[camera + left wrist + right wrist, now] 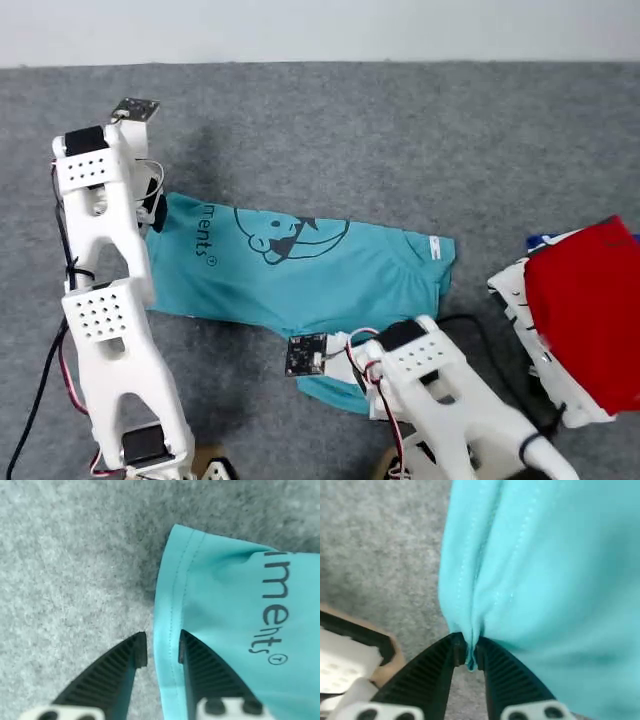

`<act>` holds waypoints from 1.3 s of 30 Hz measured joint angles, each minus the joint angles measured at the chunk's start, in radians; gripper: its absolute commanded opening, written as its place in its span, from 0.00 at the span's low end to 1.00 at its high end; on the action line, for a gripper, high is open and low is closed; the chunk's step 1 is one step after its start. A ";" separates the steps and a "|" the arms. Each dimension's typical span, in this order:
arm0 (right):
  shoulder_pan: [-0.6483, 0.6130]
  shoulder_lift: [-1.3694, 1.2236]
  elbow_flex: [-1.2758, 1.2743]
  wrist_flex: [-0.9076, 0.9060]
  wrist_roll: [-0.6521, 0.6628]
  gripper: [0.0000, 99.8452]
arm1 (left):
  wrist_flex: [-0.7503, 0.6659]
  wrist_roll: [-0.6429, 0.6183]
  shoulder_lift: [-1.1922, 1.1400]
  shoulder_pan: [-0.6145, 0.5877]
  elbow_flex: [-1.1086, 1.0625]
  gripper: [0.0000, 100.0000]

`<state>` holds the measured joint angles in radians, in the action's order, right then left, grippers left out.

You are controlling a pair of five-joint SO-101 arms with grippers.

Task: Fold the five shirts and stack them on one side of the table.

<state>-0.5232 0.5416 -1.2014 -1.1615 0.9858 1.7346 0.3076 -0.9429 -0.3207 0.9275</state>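
right gripper, black ribbed fingers: jaws clamped together on a pinched fold of the teal soft-knit t-shirt with dark printed graphic, at the garment's 6 o'clock edge. left gripper, black ribbed fingers: jaws apart, straddling the stitched hem at the garment's 9 o'clock end, nothing pinched yet. location of the shirt: spread flat at mid-table, lengthwise from 9 to 3 o'clock, on the grey felt-like table cover. handling, judged: light, limp, no stiffness; likely to sag from any hold and bunch if dragged over the napped cover; not fragile, unlikely to slip from ribbed pads. best taken at doubled hems or seams, at two points well apart, so the panel lifts taut. stack of folded shirts, red uppermost over white and blue: at the table's 3 o'clock edge, well apart from the teal one. view notes: the right wrist view gives the pinch itself, cloth pleated between the pads, where the high view has the arm's white body in front; the left wrist view gives the gap either side of the hem; the high view adds layout and stack.
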 measured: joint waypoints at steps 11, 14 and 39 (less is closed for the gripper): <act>0.184 0.000 0.310 -0.023 -0.008 0.01 | 0.000 0.000 0.000 0.000 0.000 0.11; 0.236 0.000 0.333 0.021 -0.009 0.01 | 0.000 0.000 0.000 0.000 0.000 0.11; 0.387 -0.298 0.333 0.583 -0.400 0.19 | 0.000 0.000 0.000 0.000 0.000 0.11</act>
<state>-0.1366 0.2440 -0.8684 -0.5785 0.5854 1.7346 0.3076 -0.9429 -0.3207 0.9275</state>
